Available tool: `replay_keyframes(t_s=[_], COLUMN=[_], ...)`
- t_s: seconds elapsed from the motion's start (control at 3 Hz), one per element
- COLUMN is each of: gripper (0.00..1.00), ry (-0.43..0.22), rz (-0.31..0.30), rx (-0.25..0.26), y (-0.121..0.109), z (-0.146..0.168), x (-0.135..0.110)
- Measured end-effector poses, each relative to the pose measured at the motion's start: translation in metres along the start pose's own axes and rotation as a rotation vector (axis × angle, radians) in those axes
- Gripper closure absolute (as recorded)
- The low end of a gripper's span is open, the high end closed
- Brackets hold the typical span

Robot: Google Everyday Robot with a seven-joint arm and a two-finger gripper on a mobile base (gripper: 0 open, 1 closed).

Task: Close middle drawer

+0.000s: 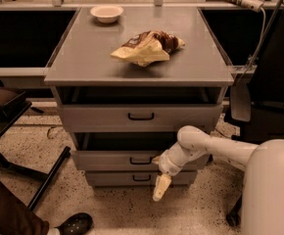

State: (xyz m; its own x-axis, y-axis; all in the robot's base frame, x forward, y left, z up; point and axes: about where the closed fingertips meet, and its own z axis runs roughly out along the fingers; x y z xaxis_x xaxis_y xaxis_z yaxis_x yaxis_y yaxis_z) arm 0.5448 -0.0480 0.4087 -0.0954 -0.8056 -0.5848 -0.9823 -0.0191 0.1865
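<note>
The middle drawer (pixel 127 159) is the grey, low-fronted second drawer of the cabinet, with a small dark centre pull (pixel 140 161). It stands partly out from the cabinet, a dark gap above its front. My gripper (pixel 161 187) hangs just in front of the drawer's right half, pointing down toward the floor, with the white arm (pixel 215 148) reaching in from the right. The top drawer (pixel 141 115) stands a little open above it, and the lowest drawer (pixel 139 178) sits below.
A crumpled chip bag (pixel 147 47) and a white bowl (pixel 106 12) lie on the cabinet top (pixel 83 58). A dark chair base (pixel 39 180) and a shoe (pixel 73 224) are at the lower left. A black chair (pixel 274 82) stands at the right.
</note>
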Motion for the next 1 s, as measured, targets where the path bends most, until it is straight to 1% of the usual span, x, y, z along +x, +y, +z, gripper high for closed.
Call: replay_keyframes(t_s=[0.67,1.0], gripper=[0.00,0.00], ry=[0.015,0.047], rz=[-0.006,-0.011], rx=[0.032,0.101], y=[0.0014,-0.0028], z=[-0.0058,-0.0064], x=[0.0018,0.0020])
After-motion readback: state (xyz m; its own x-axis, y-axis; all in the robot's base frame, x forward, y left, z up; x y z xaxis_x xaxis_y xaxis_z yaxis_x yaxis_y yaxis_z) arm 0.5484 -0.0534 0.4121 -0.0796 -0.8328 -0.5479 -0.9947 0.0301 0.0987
